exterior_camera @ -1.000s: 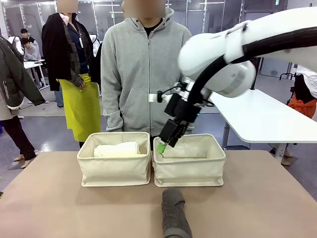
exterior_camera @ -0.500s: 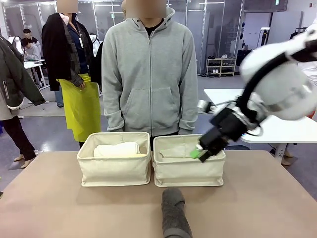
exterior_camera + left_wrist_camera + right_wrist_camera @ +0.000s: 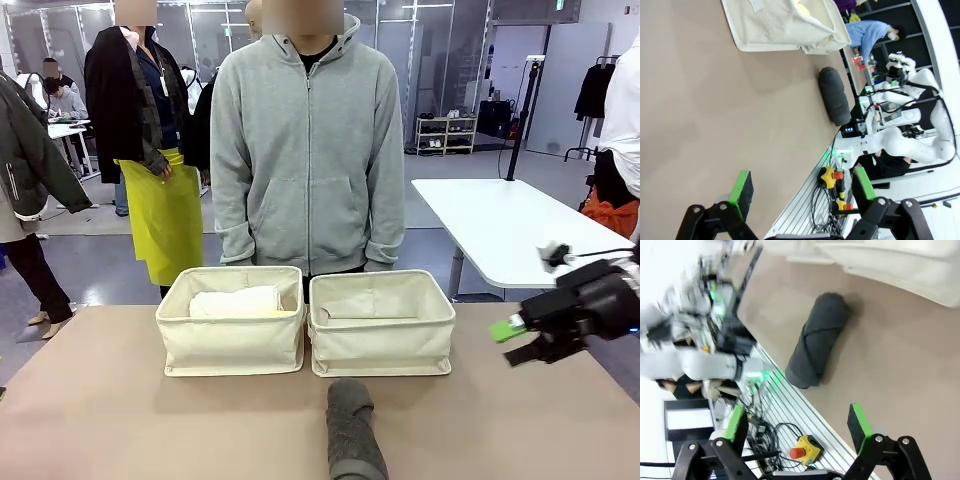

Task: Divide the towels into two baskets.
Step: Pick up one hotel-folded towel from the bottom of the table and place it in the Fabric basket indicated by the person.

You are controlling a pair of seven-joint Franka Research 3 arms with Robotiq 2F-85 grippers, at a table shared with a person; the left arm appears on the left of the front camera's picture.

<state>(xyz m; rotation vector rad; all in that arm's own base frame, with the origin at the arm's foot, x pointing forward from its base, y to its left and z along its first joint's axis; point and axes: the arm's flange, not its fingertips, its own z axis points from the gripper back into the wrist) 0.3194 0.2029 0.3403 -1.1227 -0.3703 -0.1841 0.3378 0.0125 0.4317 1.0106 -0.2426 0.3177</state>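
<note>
1. Right gripper (image 3: 511, 342): jaws spread wide, nothing between the green pads. It hangs low over the table's (image 3: 120, 420) right side, well apart from both baskets.
2. Left gripper (image 3: 802, 186): also spread and empty, held above bare tabletop, with the dark grey towel (image 3: 835, 95) lying beyond its fingers.
3. The dark grey towel rolls out toward you on the table, just in front of the right basket (image 3: 380, 345) and close to the near edge.
4. Left basket (image 3: 230, 345): white towel (image 3: 237, 300) lies inside, with a pale yellow sliver (image 3: 283, 313) at its near side, probably the yellow towel.
5. Right basket: something pale lies low inside. You cannot tell from here whether it is the pink towel.
6. Count: two grippers, two baskets, several people (image 3: 305, 150) standing behind them. Towels: three seen, a fourth likely.
7. Risk: a glancing touch on the grey roll could send it rolling off the near edge, since it sits so close.
8. Risk: pinching only the outer flap would let the roll unwind as you lift.
9. Risk: a low carry could catch the soft rim and drag or tip the basket.
10. Risk: dropping it into the left basket would likely leave an uneven split.
</note>
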